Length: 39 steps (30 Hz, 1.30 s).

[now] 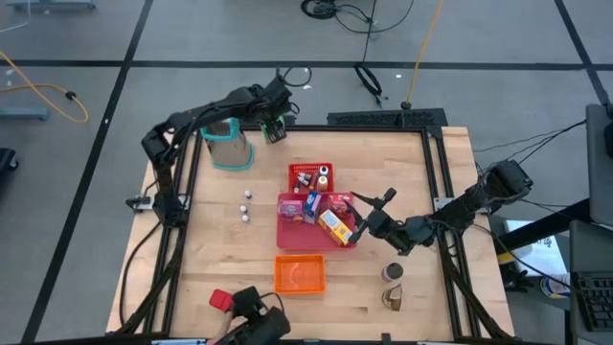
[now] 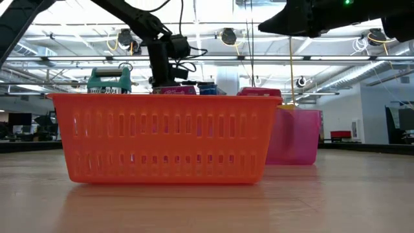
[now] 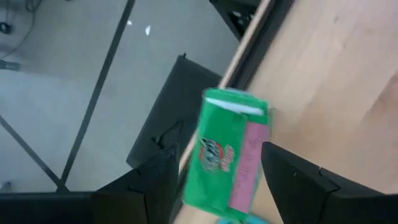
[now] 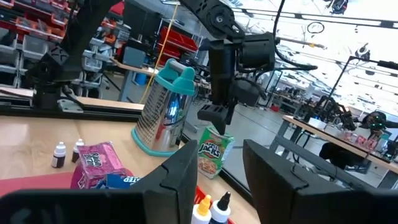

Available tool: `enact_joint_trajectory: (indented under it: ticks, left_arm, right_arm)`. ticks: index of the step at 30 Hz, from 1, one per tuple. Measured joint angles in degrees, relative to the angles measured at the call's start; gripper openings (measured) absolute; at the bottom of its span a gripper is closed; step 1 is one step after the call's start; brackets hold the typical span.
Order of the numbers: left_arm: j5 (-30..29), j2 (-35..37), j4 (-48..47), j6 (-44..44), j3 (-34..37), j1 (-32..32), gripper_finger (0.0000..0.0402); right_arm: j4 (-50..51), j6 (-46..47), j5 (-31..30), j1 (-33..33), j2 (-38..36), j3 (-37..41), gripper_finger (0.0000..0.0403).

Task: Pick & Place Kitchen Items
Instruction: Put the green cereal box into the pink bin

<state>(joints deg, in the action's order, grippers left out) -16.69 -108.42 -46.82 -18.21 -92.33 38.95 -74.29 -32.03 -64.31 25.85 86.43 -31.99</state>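
Observation:
My left gripper is at the table's far edge, beside the metal grater, part open just above a green food box with a pink side. The right wrist view shows that box tilted below the gripper. My right gripper hovers open over the right end of the pink-red tray, touching nothing. In that tray lie a yellow box and other boxes. Small jars stand on the table left of it. Two brown pieces sit near the right front. My left gripper does not hold the green box yet; its two fingers are part open above the box's upper end. The fingers come from above, pointing down. The box stands below them.
A small red tray with little bottles sits behind the pink-red tray, and an orange basket in front of it. A red block lies at the near left edge. Bare wood lies left of the jars and on the far right.

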Motion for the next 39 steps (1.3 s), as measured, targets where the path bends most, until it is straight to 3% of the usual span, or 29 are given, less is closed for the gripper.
enact_joint_trajectory:
  ticks: [11,16,26,30,39]
  left_arm:
    - [0.6,-1.5,-0.7,-2.7,-0.1,2.2,0.0225]
    - [8.0,-1.4,-1.1,-2.1,-0.1,3.2,0.0225]
    - [11.9,-1.7,-2.0,-0.4,-0.1,3.8,0.0221]
    - [12.4,-1.8,-3.0,0.3,-0.1,3.8,0.0180]
    - [12.4,-1.8,-3.9,0.4,-0.1,3.8,0.0012]
  right_arm:
    - [0.1,-0.1,0.0,0.0,0.0,0.0,0.0121]
    - [0.4,-0.1,0.0,0.0,0.0,0.0,0.0119]
    - [0.6,0.3,-0.1,0.0,0.0,0.0,0.0117]
    - [1.1,0.3,-0.1,0.0,0.0,0.0,0.0116]
    - [1.3,1.5,0.0,0.0,0.0,0.0,0.0116]
